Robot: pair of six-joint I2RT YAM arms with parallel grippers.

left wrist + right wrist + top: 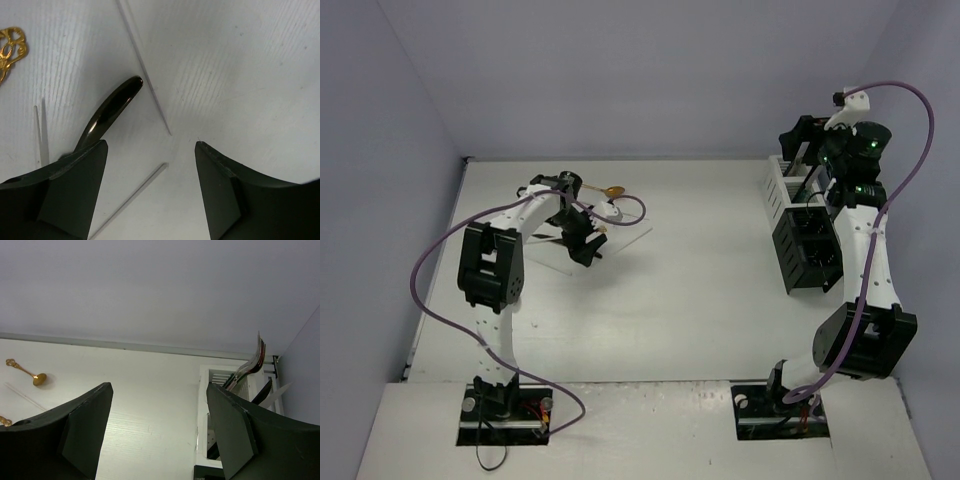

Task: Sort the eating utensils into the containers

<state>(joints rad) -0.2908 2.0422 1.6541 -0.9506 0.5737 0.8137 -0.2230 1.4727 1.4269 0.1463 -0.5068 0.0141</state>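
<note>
Two grippers stand open, nothing between their jaws. A black-handled piece (112, 107) lies just ahead of the left gripper (151, 150), running under one finger, with a pale chopstick (151, 85) beside it. The white holder (220, 376) with forks (252, 362) sits ahead of the right gripper (160, 390).

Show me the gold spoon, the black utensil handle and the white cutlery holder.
gold spoon (38, 379), right wrist view, on its bowl.
black utensil handle (112, 107), left wrist view, midway along the handle.
white cutlery holder (777, 195), top external view, on its slotted side wall.
</note>
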